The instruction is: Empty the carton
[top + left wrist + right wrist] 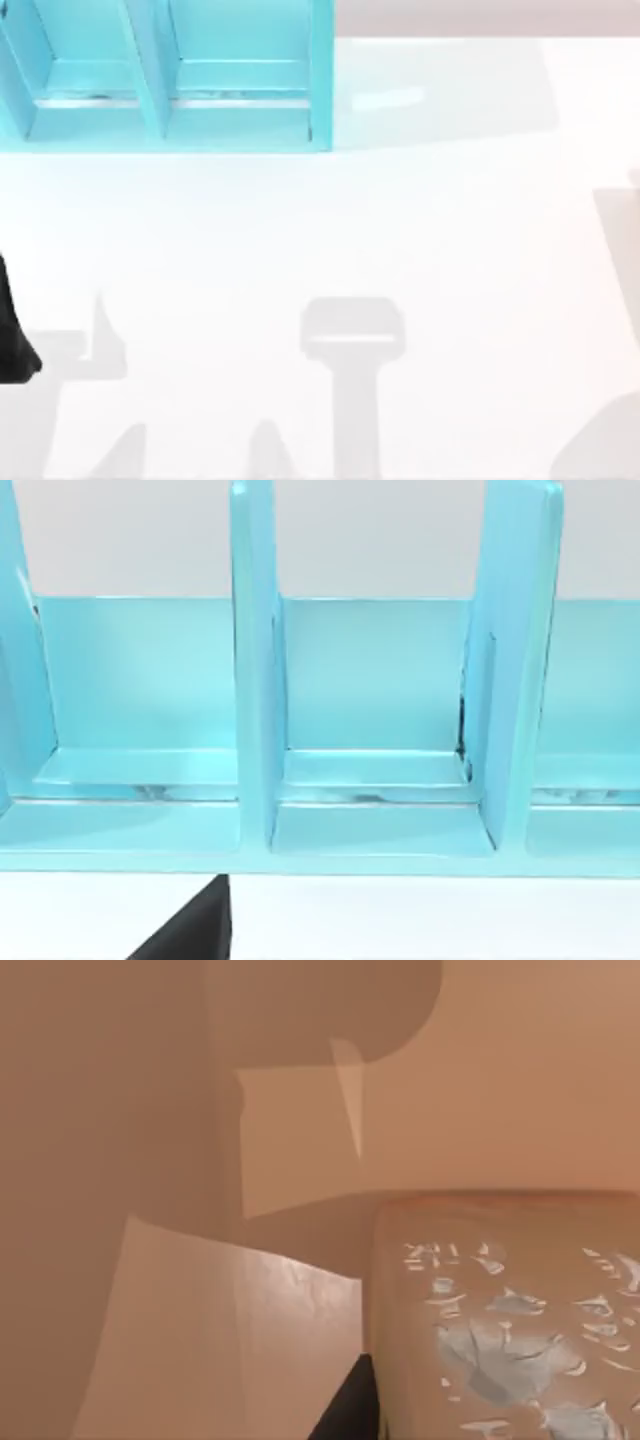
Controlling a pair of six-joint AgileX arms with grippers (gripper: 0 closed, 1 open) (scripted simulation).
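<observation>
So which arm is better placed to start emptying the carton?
Right, probably: its wrist camera looks into the carton, close to a box inside it, while the left one's faces the blue rack.

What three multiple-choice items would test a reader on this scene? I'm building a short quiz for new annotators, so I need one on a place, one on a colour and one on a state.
1. In the top view, where does the rack stand on the table?
A. far left corner
B. near right corner
C. dead centre

2. What colour is the rack?
A. red
B. light blue
C. dark green

3. In the left wrist view, how are the rack's compartments?
A. packed with books
B. covered by a cloth
C. empty

Answers:
1 A: the rack sits in the far left corner of the white table.
2 B: all its panels are light blue.
3 C: the compartments show bare back walls and floors.
</observation>
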